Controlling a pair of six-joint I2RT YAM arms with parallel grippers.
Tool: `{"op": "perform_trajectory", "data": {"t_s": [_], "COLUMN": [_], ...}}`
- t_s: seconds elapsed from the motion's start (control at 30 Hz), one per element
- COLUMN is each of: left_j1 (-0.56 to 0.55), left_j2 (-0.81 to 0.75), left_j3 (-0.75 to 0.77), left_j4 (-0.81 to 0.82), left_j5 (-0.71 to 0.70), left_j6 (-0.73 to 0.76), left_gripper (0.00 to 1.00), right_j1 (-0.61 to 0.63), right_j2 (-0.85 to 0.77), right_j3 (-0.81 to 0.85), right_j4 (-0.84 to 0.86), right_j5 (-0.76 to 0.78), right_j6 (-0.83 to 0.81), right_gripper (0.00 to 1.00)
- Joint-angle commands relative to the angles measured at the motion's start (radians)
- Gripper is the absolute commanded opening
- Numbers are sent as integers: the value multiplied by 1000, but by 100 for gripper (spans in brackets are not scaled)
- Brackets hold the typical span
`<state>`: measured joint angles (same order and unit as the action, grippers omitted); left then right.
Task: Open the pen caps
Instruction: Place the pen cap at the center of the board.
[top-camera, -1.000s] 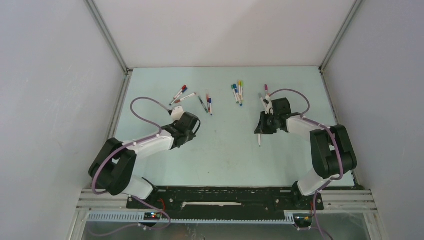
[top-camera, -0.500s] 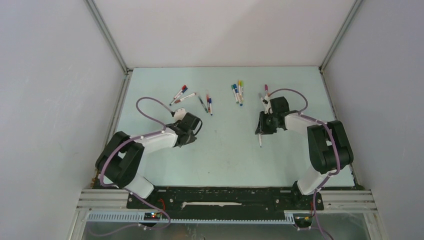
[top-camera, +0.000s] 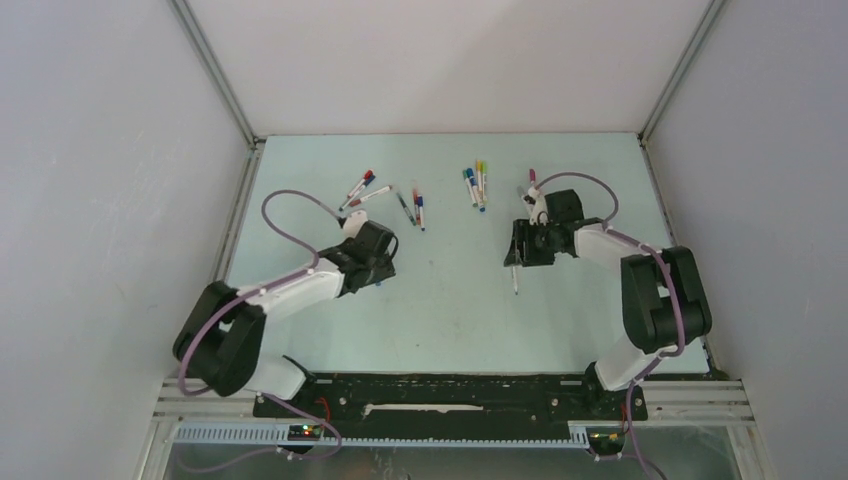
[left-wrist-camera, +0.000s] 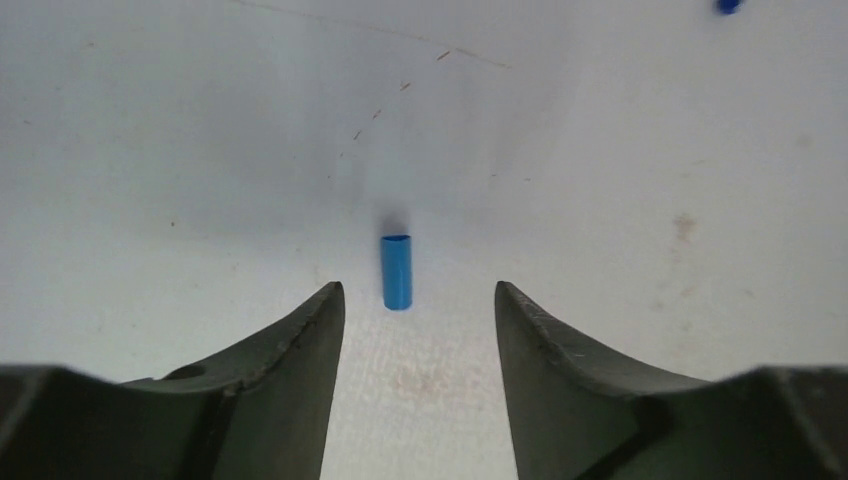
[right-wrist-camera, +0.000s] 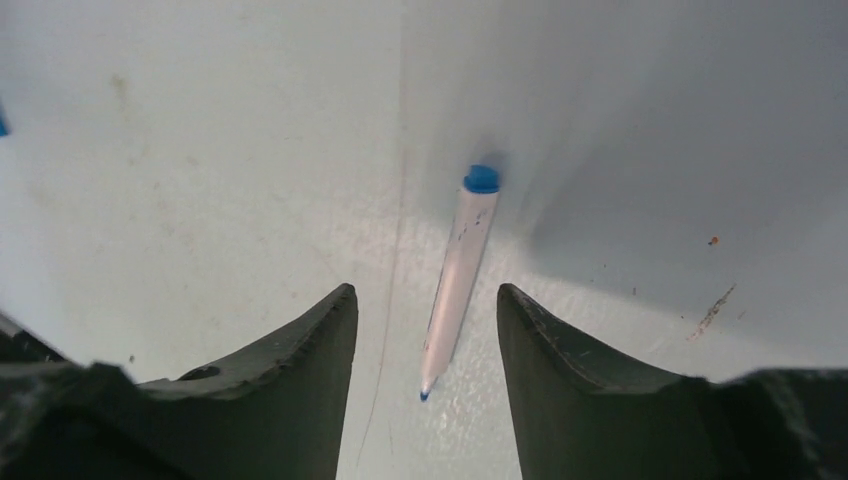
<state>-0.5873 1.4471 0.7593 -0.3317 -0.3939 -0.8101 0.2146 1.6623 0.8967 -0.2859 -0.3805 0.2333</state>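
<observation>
You'll see both have let go since before: left gripper (left-wrist-camera: 410, 300) parted over the blue cap (left-wrist-camera: 397, 271), right gripper (right-wrist-camera: 425, 300) parted over the uncapped pen (right-wrist-camera: 455, 280), seemingly resting on the surface (right-wrist-camera: 200, 200).

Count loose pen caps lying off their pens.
1: a short blue plastic cap lies flat at the left gripper, between its parted jaws, untouched. A blue speck at that view's top edge is too cropped to identify; the arms may hide others.
</observation>
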Motion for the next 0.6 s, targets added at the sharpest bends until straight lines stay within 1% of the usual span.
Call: {"op": "perform_trajectory", "data": {"t_s": [0.0, 0.07, 0.17, 0.2, 0.27, 0.37, 0.47, 0.57], "left_j1": [7, 7, 10, 9, 12, 14, 19, 26], "left_j2": [-158, -211, -281, -308, -362, -449, -524, -557], "left_j3": [57, 60, 43, 28, -19, -108, -191, -239], "left_j4": [-24, -26, 7, 31, 97, 208, 310, 368], "left_j5": [13, 35, 112, 133, 166, 187, 215, 243], "left_j6": [91, 146, 230, 247, 248, 216, 183, 159], "left_gripper": [62, 67, 74, 77, 89, 99, 100, 100], "right_j1": [-56, -97, -173, -194, -228, -243, -234, -217], "right_j2": [-129, -168, -189, -185, -160, -105, -31, 84], "right_j3": [61, 68, 97, 117, 167, 251, 361, 521], "right_j4": [-31, -56, -107, -133, -194, -251, -291, -358], "right_j5": [-188, -258, -363, -383, -419, -397, -329, -248], "right_j6": [-159, -227, -343, -382, -465, -547, -562, -566], "right_gripper": [58, 59, 62, 63, 65, 66, 66, 66]}}
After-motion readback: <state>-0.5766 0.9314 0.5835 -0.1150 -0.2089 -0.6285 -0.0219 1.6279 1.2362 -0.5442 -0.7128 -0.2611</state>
